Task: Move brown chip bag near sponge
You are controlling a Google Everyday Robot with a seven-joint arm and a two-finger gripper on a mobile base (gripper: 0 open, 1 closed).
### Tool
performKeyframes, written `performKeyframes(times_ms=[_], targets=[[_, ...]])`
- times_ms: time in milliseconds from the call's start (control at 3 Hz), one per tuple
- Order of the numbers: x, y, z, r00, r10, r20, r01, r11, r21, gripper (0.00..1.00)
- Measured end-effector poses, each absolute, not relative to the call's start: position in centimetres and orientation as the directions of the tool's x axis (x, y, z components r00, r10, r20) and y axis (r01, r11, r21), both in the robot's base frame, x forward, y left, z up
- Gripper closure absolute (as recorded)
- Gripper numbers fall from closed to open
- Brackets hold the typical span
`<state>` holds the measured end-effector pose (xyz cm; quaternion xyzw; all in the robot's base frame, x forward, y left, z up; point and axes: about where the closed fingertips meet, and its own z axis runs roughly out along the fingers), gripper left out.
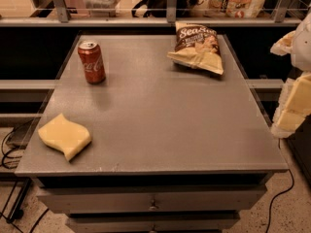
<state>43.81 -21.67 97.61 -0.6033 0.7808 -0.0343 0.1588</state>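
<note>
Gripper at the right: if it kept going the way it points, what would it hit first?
The gripper seems to point down beside the table, at its right edge, so probably that edge or the floor; depth is unclear.

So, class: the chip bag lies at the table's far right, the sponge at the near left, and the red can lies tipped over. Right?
Not quite. The camera view shows the can standing upright. The chip bag and sponge are as stated; the pincer hangs right of the table.
</note>
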Motion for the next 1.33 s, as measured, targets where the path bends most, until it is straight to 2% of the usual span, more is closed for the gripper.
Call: performKeyframes(times_ms=[667,1333], targets=[[45.4,-21.3,97.8,-0.219,-0.942,-0.252,-0.921,0.286,-0.266,0.0],[55.2,-18.5,96.1,-0.198,-0.887,-0.416,-0.894,0.337,-0.294,0.0]])
